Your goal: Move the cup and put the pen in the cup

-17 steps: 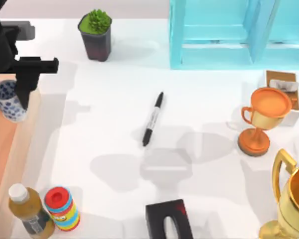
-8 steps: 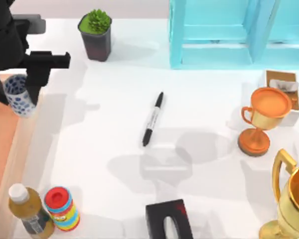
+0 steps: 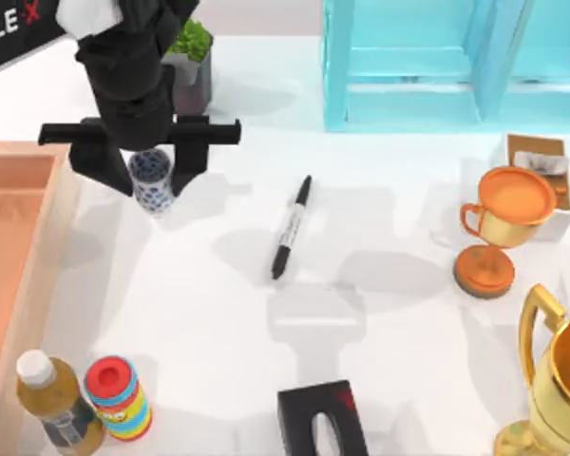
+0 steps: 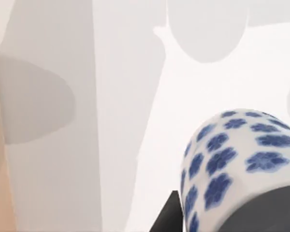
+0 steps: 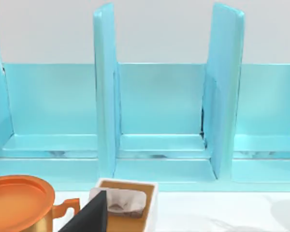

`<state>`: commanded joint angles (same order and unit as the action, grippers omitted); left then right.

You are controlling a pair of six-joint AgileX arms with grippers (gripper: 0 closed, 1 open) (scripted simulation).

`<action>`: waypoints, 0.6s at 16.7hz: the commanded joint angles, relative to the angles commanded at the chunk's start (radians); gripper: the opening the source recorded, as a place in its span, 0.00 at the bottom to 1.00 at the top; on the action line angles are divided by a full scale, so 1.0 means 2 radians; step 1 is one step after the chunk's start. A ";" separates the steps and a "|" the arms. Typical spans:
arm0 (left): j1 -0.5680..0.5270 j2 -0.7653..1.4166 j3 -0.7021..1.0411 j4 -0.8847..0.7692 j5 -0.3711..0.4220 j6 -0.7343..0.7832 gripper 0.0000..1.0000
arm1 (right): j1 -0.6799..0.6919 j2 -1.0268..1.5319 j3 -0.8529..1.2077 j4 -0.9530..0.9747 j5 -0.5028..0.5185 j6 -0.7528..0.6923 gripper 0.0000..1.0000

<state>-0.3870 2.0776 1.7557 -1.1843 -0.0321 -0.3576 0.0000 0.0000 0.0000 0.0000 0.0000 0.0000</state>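
The cup [image 3: 153,182], white with blue flowers, hangs upright over the white table just right of the wooden tray, and my left gripper [image 3: 150,167] is shut on it from above. In the left wrist view the cup [image 4: 234,162] sits close up, with a dark finger [image 4: 168,218] beside it. The pen [image 3: 292,226], slim and black with a pale label band, lies flat near the table's middle, to the right of the cup. My right gripper [image 5: 193,228] faces the blue shelf with its dark fingers [image 5: 89,217] spread wide, holding nothing.
A wooden tray [image 3: 44,249] runs along the left edge. A potted plant [image 3: 185,57] stands behind the left arm and a blue shelf [image 3: 437,66] at the back right. Orange trophy [image 3: 503,223], gold trophy [image 3: 560,380], tissue box [image 3: 541,161], black box [image 3: 321,418], bottle [image 3: 57,404] and can [image 3: 119,394].
My left arm has carried the cup rightward, from above the wooden tray out over the white table. The pen has not moved.
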 joint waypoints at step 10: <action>-0.002 0.019 -0.032 0.057 0.000 -0.002 0.00 | 0.000 0.000 0.000 0.000 0.000 0.000 1.00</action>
<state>-0.3908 2.1159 1.6919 -1.0702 -0.0325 -0.3614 0.0000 0.0000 0.0000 0.0000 0.0000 0.0000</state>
